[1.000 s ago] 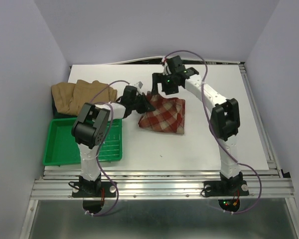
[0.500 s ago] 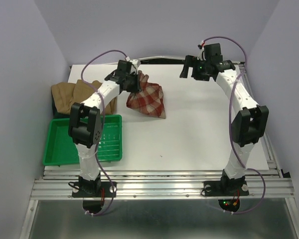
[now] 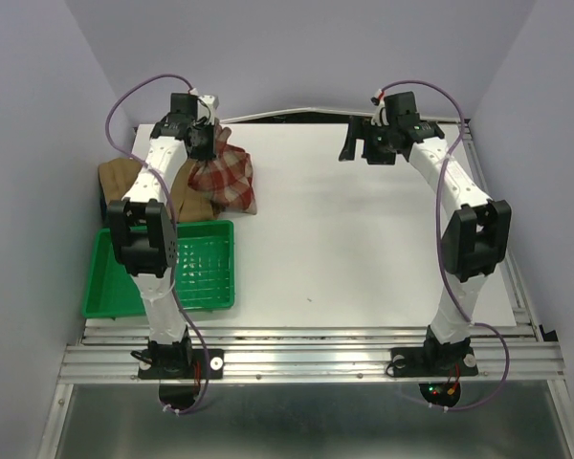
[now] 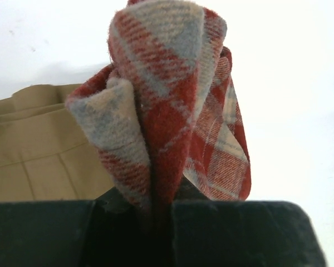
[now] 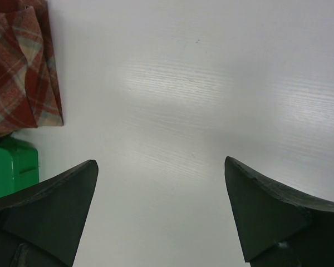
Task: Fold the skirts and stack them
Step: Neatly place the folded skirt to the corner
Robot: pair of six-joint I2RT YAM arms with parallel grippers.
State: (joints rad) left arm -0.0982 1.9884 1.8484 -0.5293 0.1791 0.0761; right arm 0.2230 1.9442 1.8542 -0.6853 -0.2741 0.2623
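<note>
Beside plaid skirt [image 3: 225, 180]: tan skirts [image 3: 118, 182]; tray [image 3: 110, 284]

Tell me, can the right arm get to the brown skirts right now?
Probably not easily. The right claw hangs open far across the table, and the left arm with the plaid skirt it grips stands between it and the brown skirts.

Fuzzy plaid skirt [image 4: 172, 111], matt table [image 5: 211, 83]
</note>
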